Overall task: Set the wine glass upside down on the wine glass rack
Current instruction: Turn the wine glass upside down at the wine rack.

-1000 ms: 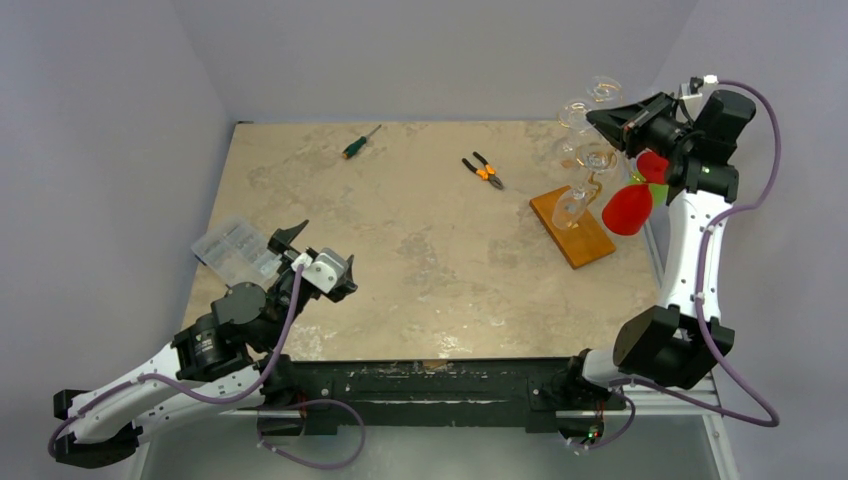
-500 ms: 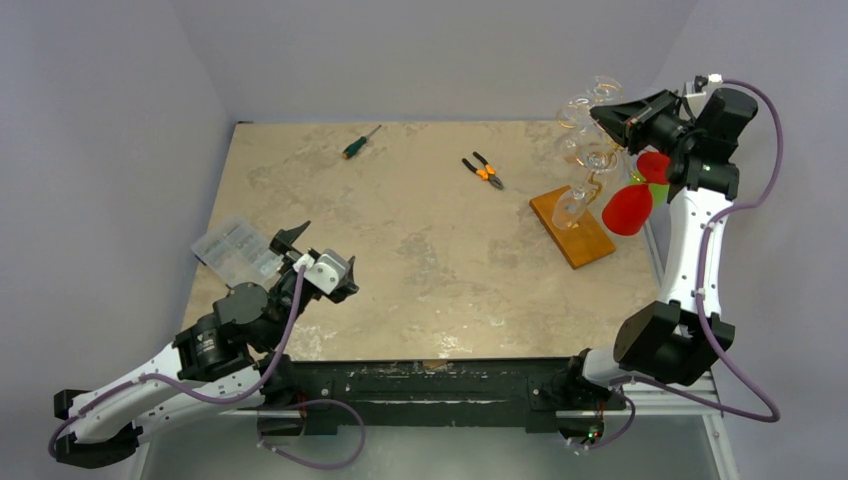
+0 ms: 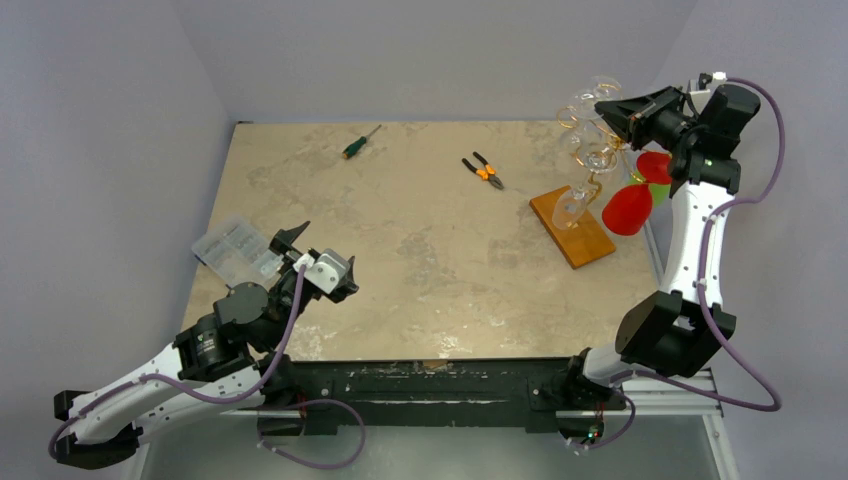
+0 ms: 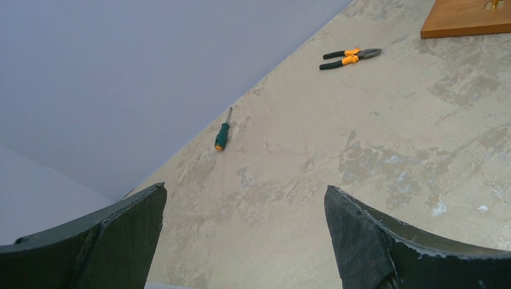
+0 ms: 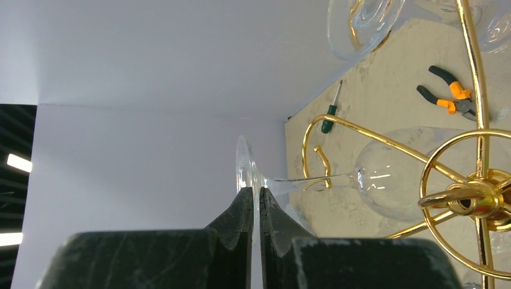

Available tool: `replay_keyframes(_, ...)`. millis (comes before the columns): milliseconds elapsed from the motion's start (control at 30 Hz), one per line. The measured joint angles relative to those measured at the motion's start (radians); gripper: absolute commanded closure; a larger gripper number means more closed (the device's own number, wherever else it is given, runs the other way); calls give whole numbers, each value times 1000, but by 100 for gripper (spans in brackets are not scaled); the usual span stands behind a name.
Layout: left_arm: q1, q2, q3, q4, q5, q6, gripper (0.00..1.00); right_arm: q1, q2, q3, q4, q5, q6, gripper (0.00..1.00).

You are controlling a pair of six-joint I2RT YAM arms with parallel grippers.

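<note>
- Left gripper: near left of the table, raised well above the surface. Jaws spread wide apart with nothing between them.
- Clear plastic box: near-left edge of the table, just beside the left gripper on its left.
- Table: mottled beige slab with plain grey walls on the left, far and right sides.
- Wine glass rack: right side of the table, about midway in depth. An orange-brown wooden base lies flat, and a gold wire stem rises from it into curled arms.
- Other glasses: clear. One hangs low by the rack's base, and more hang among the upper arms.
- Red rounded object: just off the table's right edge, beside the rack's base. It shows a small green part, and what it is cannot be told.
- Pliers: orange-and-black handles, lying flat towards the far side, left of the rack.
- Screwdriver: green handle, lying near the far edge, left of centre.
- Right gripper: raised high at the far right, level with the rack's top. Jaws pressed together on the thin foot of the wine glass.
- Wine glass: clear, held by its foot at the top of the rack. Its stem crosses a curled gold arm and its bowl reaches towards the rack's hub. Whether the stem rests in the hook cannot be told.
</note>
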Motion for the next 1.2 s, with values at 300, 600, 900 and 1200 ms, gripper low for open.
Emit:
replay_keyframes(300, 8, 0, -2, 0, 0, 0, 0, 0, 23, 18, 11, 14, 15, 100)
replay_keyframes(600, 14, 0, -2, 0, 1, 0, 0, 0, 43, 44, 23, 23, 28, 100)
replay_keyframes(900, 22, 0, -2, 0, 7, 0, 0, 0, 84, 60, 42, 26, 41, 100)
replay_keyframes(1200, 34, 0, -2, 0, 12, 0, 0, 19, 100, 63, 51, 28, 56, 100)
